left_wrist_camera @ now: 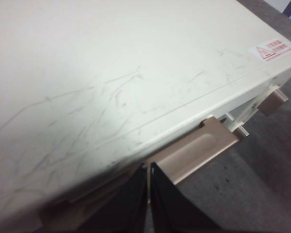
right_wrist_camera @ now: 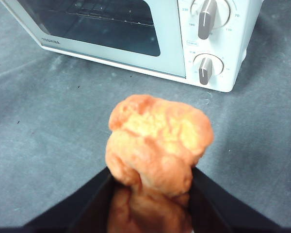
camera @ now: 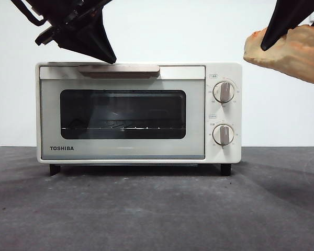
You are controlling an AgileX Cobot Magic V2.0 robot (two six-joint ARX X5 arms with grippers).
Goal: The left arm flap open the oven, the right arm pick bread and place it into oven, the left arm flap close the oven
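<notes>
1. Front view: cream-white boxy TOSHIBA toaster oven (camera: 138, 112), door closed. Left gripper (camera: 107, 56) has its tips at the beige bar handle (camera: 119, 69). The lumpy golden-orange bread loaf (camera: 290, 52) is held aloft beside the oven's upper corner.
2. Left wrist view: jaws pressed together, empty, tips at the handle's edge. Risk: closed tips slip off and the door stays closed.
3. Right wrist view: right gripper (right_wrist_camera: 150, 187) clamps the bread between its jaws, oven well beyond. Risk: it advances while the door is closed and hits the glass.

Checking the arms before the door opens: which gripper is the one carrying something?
The right gripper, shut on the bread beside the oven. The left gripper holds nothing, jaws together at the door handle.
</notes>
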